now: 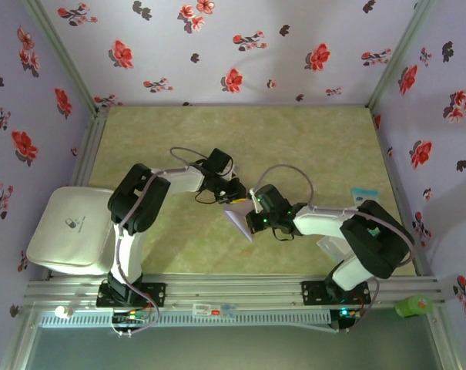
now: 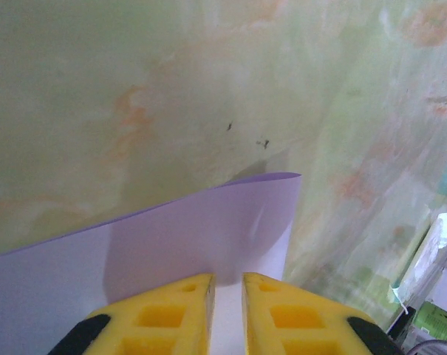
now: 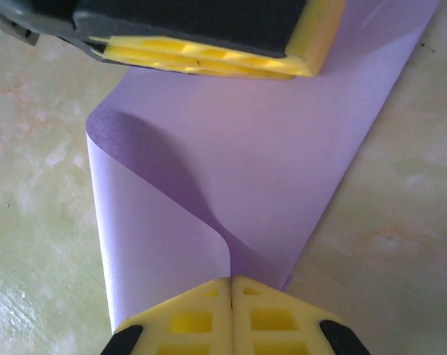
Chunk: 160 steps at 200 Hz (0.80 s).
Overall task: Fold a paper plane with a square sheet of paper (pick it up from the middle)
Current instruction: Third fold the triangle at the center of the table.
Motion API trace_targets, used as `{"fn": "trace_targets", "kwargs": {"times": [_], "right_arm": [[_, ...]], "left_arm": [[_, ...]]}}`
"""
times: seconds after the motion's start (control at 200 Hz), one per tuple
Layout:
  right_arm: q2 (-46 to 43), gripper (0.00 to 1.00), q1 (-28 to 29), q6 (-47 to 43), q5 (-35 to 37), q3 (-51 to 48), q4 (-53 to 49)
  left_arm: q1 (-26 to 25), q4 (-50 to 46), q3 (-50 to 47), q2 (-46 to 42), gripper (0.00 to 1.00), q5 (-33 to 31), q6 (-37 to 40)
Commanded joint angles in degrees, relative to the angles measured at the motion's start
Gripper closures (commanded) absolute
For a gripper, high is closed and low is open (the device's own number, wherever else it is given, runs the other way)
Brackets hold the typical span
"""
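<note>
Across the bench (image 1: pixel 310 139), I am seeing green marbled surface, with a white box (image 1: pixel 71 230) hanging over its left edge. The square sheet of paper (image 1: pixel 239 218) is lying near the middle of the bench, closer to the near edge, with one side curling up and over in a loose fold (image 3: pixel 164 222). The right gripper (image 3: pixel 230 281) is pinching that folded part, its fingers pressed together on it. The left gripper (image 2: pixel 228 279) is hovering over the sheet's far part (image 2: pixel 171 237), its jaws standing slightly apart; I cannot tell whether it is touching. A small light-blue card (image 1: pixel 365 194) is sitting near the right edge.
</note>
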Motion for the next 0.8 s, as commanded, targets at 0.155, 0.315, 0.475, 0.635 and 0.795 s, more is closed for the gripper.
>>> {"fn": "trace_targets", "kwargs": {"times": [0.155,0.315,0.475,0.635,0.795], "right_arm": [[1.23,1.00,-0.35,-1.37,0.43,1.84,-0.85],[1.30,1.00,-0.40,-1.31,0.56,1.81,-1.09],[1.57,1.00,-0.39,-1.20,-0.79,1.91,-1.30],[1.82,1.00,-0.35,-0.96,-1.19,2.13,-1.77],[2.26,1.00,-0.35,-1.01,-0.94,2.44,-2.26]], "left_arm": [[-0.46,-3.34,-1.83,-0.39,0.81,-2.17,-0.28],[-0.45,-3.29,-1.83,-0.40,0.81,-2.20,-0.26],[-0.44,-3.35,-1.74,-0.37,0.81,-2.25,-0.24],[-0.50,-3.49,-1.74,-0.45,0.81,-2.13,-0.15],[-0.48,-3.51,-1.71,-0.46,0.81,-2.13,-0.19]]}}
